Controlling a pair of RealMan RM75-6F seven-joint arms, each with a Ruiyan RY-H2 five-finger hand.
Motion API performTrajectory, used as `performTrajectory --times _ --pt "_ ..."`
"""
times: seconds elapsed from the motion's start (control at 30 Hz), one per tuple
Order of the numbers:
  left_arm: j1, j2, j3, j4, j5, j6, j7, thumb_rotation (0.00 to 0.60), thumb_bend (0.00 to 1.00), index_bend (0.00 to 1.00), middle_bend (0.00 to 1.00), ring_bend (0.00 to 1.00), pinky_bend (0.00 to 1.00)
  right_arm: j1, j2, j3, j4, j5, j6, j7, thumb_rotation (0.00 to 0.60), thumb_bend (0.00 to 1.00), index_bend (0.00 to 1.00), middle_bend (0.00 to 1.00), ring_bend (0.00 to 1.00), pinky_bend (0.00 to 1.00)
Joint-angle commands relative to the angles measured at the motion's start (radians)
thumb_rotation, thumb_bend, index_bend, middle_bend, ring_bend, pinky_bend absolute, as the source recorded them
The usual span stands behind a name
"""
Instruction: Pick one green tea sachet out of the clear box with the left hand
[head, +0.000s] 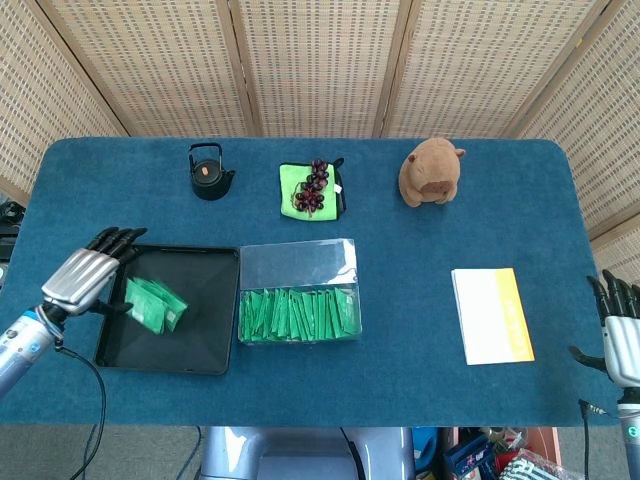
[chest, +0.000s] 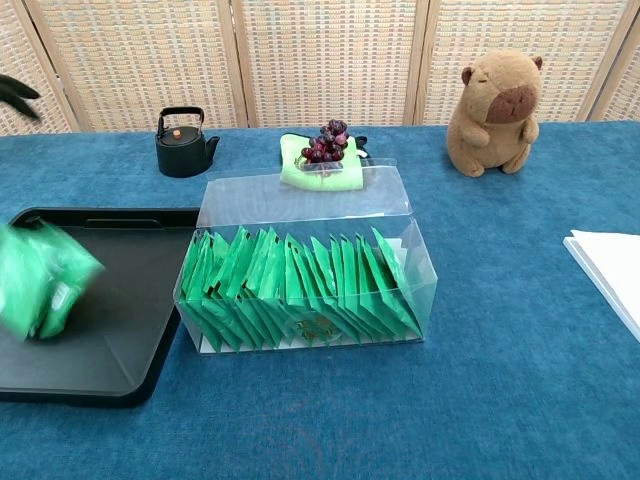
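The clear box (head: 298, 297) (chest: 305, 285) stands mid-table with several green tea sachets (head: 297, 314) (chest: 300, 290) upright in a row inside. A green sachet bundle (head: 155, 305) (chest: 40, 280), blurred in the chest view, is over the left part of the black tray (head: 205, 340) (chest: 120, 330). My left hand (head: 88, 275) hovers at the tray's left edge with its fingers spread. It is just left of the bundle and apart from it. Only a fingertip (chest: 15, 95) shows in the chest view, well above the bundle. My right hand (head: 620, 335) hangs empty off the table's right edge.
A black teapot (head: 209, 172), grapes on a green cloth (head: 312, 190) and a capybara plush (head: 431, 172) line the far side. A white and yellow booklet (head: 492, 314) lies at the right. The box's lid (chest: 305, 195) leans open behind it.
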Motion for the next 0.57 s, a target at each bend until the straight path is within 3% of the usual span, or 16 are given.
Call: performTrajectory --times 0.03,0.23,0.37,0.57 --pt "0.078 -0.055 -0.008 0.073 0.018 0.114 -0.084 0.600 0.14 0.00 0.00 0.00 0.00 -0.001 0.002 -0.002 -0.005 -0.006 0.005 0.000 0.600 0.00 0.00 0.00 0.00 0.00" --pt "0.193 -0.150 -0.046 0.091 -0.025 0.282 -0.052 0.600 0.14 0.00 0.00 0.00 0.00 -0.009 0.011 -0.006 -0.017 -0.023 0.024 0.009 0.600 0.00 0.00 0.00 0.00 0.00" --pt "0.280 -0.202 -0.060 0.066 -0.061 0.402 0.099 0.600 0.14 0.00 0.00 0.00 0.00 -0.015 0.017 -0.008 -0.023 -0.035 0.039 0.018 0.600 0.00 0.00 0.00 0.00 0.00" --pt "0.315 -0.218 -0.069 0.066 -0.064 0.444 0.143 0.600 0.14 0.00 0.00 0.00 0.00 -0.021 0.023 -0.009 -0.029 -0.044 0.053 0.026 0.600 0.00 0.00 0.00 0.00 0.00"
